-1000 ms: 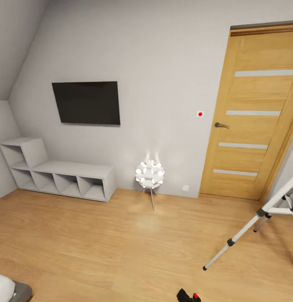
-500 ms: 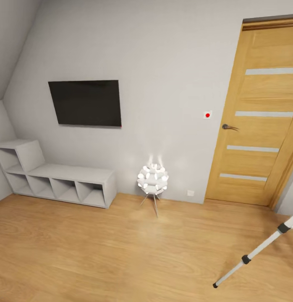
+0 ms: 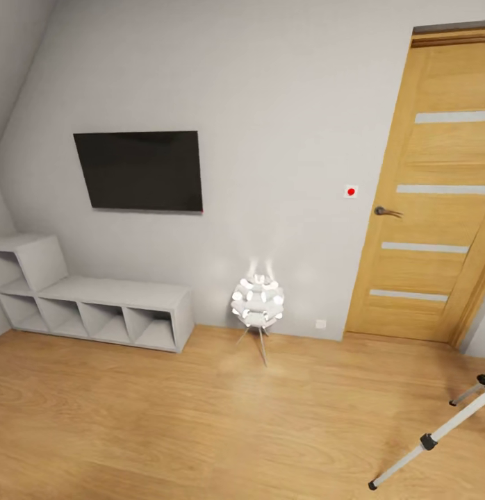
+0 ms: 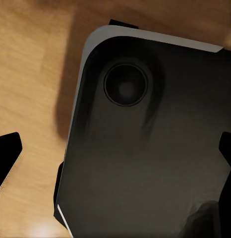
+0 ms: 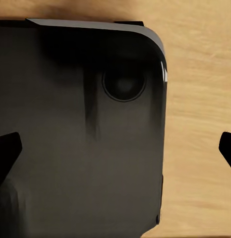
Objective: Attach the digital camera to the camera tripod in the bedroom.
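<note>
View has moved closer to the wall since a second ago: camera on the floor no longer in frame, tripod (image 3: pixel 437 437) cut to two legs at lower right of the bedroom floor (image 3: pixel 166 417). Door (image 3: pixel 437 201), lamp (image 3: pixel 258 305), TV (image 3: pixel 138 171), shelves (image 3: pixel 96 305) along the wall. Both grippers (image 4: pixel 115 153) (image 5: pixel 115 148) spread wide, empty, over robot's dark base (image 4: pixel 145 148).

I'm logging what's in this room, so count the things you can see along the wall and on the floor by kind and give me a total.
Wall television: 1
White cube shelf unit: 1
Globe floor lamp: 1
Wooden door: 1
Camera tripod, only its legs in view: 1
Total: 5
</note>
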Motion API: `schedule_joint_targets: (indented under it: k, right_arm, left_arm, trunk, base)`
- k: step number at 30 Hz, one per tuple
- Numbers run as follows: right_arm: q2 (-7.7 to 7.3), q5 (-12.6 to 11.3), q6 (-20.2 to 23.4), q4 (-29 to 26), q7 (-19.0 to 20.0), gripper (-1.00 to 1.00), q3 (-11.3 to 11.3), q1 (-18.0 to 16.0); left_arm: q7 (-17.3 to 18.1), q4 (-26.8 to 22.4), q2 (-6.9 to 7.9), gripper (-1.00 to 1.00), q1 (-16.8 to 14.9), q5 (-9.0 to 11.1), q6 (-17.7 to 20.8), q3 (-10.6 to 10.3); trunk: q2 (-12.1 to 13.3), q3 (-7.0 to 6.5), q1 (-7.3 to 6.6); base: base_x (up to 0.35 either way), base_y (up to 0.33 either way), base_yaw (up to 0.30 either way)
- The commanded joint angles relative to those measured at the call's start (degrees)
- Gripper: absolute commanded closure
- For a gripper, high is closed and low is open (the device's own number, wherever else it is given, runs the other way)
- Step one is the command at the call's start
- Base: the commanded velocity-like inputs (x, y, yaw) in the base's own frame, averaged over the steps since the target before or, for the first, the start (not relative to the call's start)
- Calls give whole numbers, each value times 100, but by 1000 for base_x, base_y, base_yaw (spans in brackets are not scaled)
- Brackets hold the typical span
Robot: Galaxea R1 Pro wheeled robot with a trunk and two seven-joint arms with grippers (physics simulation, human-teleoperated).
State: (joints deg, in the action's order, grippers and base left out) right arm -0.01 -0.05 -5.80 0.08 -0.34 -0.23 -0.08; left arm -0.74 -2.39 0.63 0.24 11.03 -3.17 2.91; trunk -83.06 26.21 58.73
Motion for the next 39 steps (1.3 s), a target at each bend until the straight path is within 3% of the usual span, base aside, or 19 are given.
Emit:
schedule_joint_targets:
  k: [1, 39]
  right_arm:
    - [0, -2, -18, 1, -3, -100, -3, -1]
    - [-3, 61, -10, 1, -1, -100, 54, -1]
  left_arm:
    - [-5, -7, -1, -100, 2, 13, -8, 27]
    - [2, -33, 17, -100, 2, -25, -11, -31]
  trunk:
    - [-2, 4, 0]
    - [-2, 4, 0]
  base:
    - [9, 12, -259]
    - [1, 1, -271]
